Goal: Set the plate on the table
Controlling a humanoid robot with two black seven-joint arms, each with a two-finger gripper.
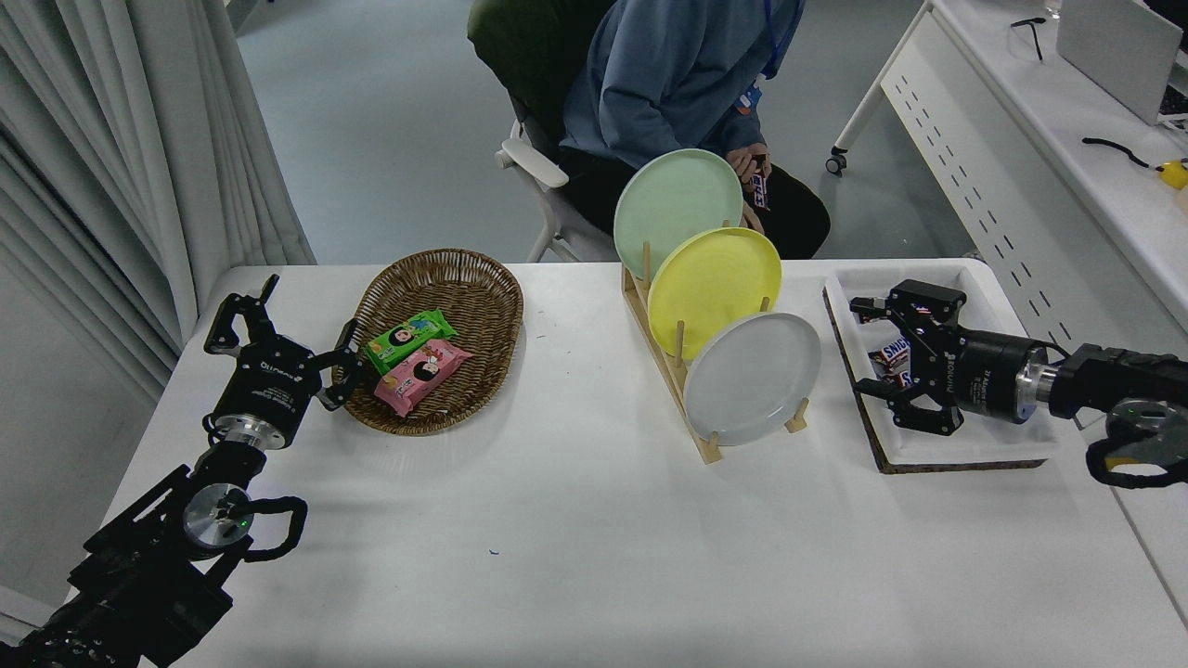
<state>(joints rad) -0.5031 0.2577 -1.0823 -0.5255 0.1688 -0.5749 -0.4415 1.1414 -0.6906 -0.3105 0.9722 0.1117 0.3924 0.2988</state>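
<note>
The pale grey plate (752, 378) stands on edge in the front slot of a wooden rack (684, 382) on the white table (575, 538). Behind it stand a yellow plate (713, 288) and a pale green plate (677, 204). My right gripper (863, 345) is open and empty. It points left, level over the white tray (965, 450), a short way right of the grey plate's rim and not touching it. My left gripper (290, 336) is parked open at the left, beside the wicker basket (444, 339).
The basket holds a green and a pink snack packet (418, 357). The tray holds chocolate bars (893, 351), partly hidden by my right gripper. A person (677, 83) sits at the far side holding a bar. A white perforated desk (1039, 139) stands at the right.
</note>
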